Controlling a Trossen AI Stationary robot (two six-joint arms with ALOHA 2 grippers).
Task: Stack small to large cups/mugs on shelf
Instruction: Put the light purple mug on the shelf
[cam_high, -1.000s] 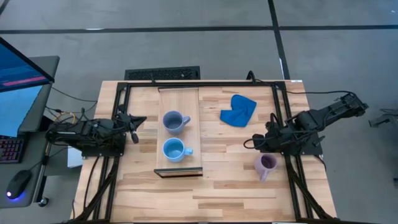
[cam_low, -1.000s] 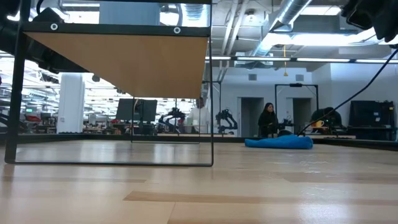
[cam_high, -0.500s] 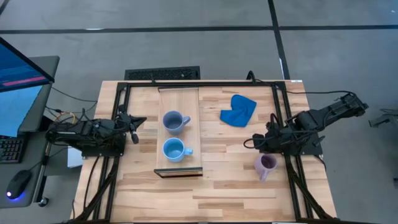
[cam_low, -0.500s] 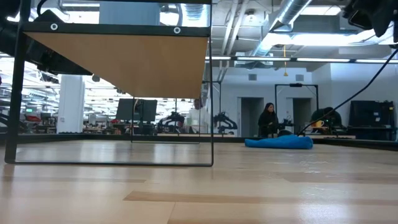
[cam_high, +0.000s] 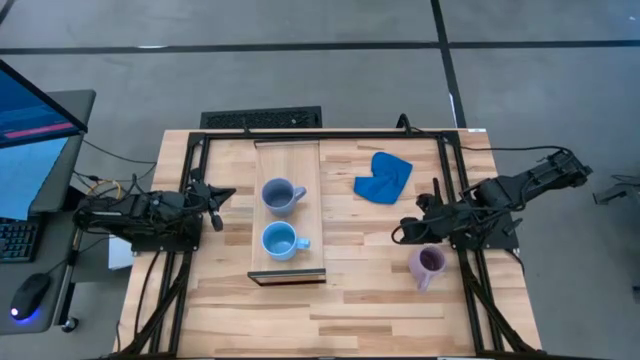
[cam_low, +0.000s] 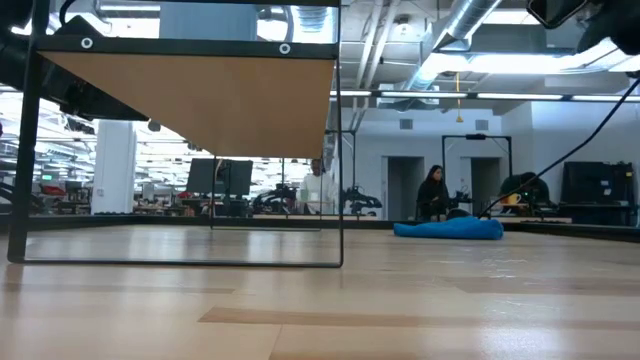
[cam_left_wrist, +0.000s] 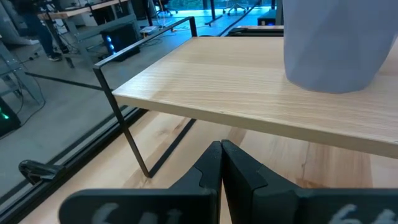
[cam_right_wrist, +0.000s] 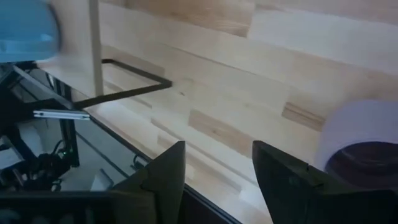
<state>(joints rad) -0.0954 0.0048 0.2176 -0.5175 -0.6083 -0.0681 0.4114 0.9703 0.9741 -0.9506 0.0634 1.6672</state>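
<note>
- Butcher-block counter in a lab with grey floor; a raised shelf stands left of centre, running from the far edge toward the near edge.
- Nearest thing: lilac mug on the counter by the right edge, near side, off the shelf, upright with its mouth up.
- Right pincer sits just beside the lilac mug on its far side, fingers spread, holding nothing. In the right wrist view the mug's rim is off to one side of the fingers, not between them.
- Sky blue mug is on the shelf's near half, handle toward the right edge.
- Slate blue mug is on the shelf just beyond it, apart from it, handle also toward the right.
- Left pincer waits at the left edge beside the shelf, fingers pressed together, empty.
- Farthest: bright blue cloth toward the far right corner, not involved.
- Step, as I read it: the approach to the lilac mug, the only one not yet on the shelf.
- Next move calls for lining the spread fingers over the mug's wall or rim, closing, lifting above shelf height, and carrying it left to the shelf.
- Size order can't be judged from above; the three look much alike.
</note>
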